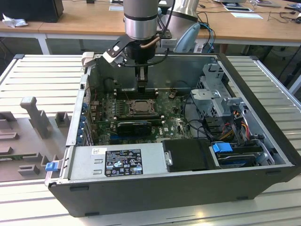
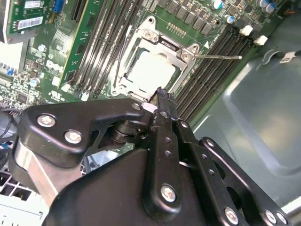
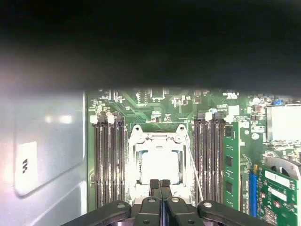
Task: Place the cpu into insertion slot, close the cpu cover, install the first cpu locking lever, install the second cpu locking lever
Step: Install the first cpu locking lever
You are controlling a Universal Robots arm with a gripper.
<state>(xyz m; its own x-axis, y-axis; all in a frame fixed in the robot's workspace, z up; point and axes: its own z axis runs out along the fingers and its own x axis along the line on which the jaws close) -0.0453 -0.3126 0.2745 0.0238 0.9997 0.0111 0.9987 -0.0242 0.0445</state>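
The cpu (image 2: 151,73) lies in the insertion slot (image 1: 141,107) on the green board, and its pale face (image 3: 160,165) shows through the window of the cpu cover (image 2: 162,41). The cover (image 3: 157,139) lies flat over the chip. One thin wire locking lever (image 2: 221,57) sticks out sideways from the socket corner over the memory slots. A second lever (image 2: 121,52) runs along the opposite side of the socket. My gripper (image 1: 142,84) hangs just above the socket, its fingertips (image 2: 161,92) pressed together with nothing between them. They are shut in the first wrist view too (image 3: 160,182).
Long black memory slots (image 3: 109,160) flank the socket on both sides. A grey case wall (image 2: 254,117) rises close behind the gripper. A black card (image 1: 134,126) sits in front of the socket. The drive cage (image 1: 214,101) and cables fill the exterior view's right.
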